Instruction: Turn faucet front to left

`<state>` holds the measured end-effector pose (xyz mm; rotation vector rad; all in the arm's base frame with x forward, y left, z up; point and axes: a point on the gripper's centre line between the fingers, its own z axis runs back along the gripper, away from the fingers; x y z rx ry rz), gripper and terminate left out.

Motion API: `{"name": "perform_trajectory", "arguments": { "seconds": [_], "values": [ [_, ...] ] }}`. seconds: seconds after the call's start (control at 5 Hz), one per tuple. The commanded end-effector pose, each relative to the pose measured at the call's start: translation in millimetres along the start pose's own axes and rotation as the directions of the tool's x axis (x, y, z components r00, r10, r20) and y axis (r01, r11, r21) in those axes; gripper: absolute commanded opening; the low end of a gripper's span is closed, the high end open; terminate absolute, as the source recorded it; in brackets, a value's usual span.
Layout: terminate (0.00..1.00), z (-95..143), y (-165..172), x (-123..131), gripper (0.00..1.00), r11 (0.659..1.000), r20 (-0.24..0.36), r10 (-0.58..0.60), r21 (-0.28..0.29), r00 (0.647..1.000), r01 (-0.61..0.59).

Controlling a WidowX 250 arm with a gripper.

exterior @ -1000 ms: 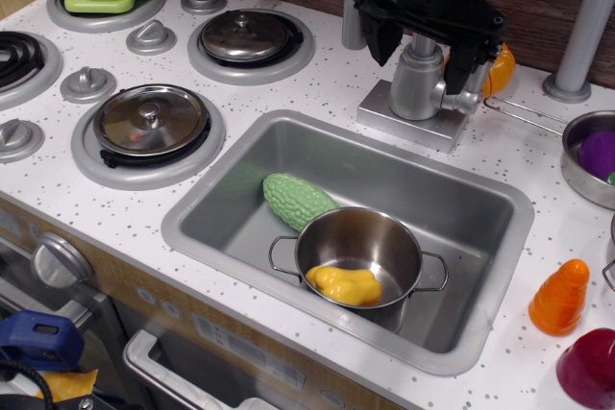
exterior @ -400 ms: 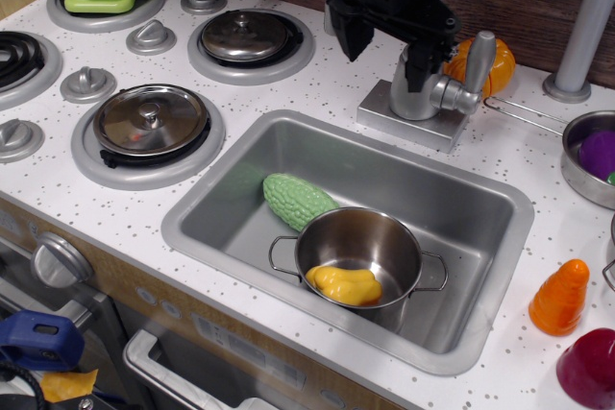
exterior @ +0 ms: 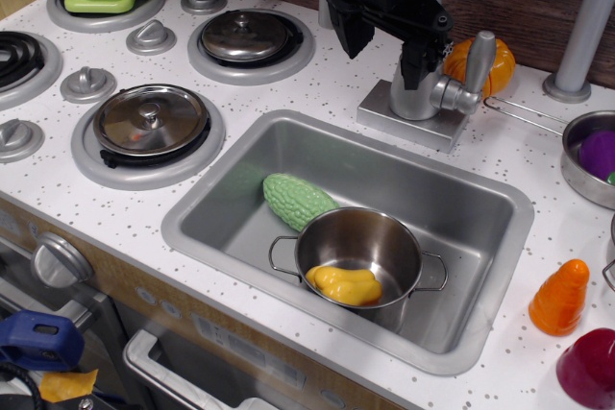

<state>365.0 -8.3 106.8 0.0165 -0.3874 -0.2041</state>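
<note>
Plastic, light and stiff by my reckoning. My gripper (exterior: 384, 40) hangs left of the faucet (exterior: 423, 93), fingers spread, holding nothing. It stands behind the sink (exterior: 500, 199), column upright; its spout is mostly hidden, seemingly leftward. I'd push the spout.

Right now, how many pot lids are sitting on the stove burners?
2: one lid on the front burner beside the sink, one lid on the burner behind it. None seems hidden.

The black pincer (exterior: 381, 45) hangs downward from above — fingers spread apart, gripping nothing
</note>
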Motion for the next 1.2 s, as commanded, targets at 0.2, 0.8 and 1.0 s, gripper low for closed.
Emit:
{"name": "perform_trajectory", "arguments": {
  "seconds": [0.2,0.8,1.0],
  "values": [
    [0.00,12.1,22.7,19.7,1.00,0.999,0.033,-0.046,0.000,0.998,0.046],
    [0.00,4.3,42.3,31.7,1.00,0.994,0.034,-0.109,-0.005,0.994,0.109],
    [1.00,-0.8,46.6,35.1,1.00,0.992,0.045,-0.128,0.008,0.991,0.127]
  ]
}}
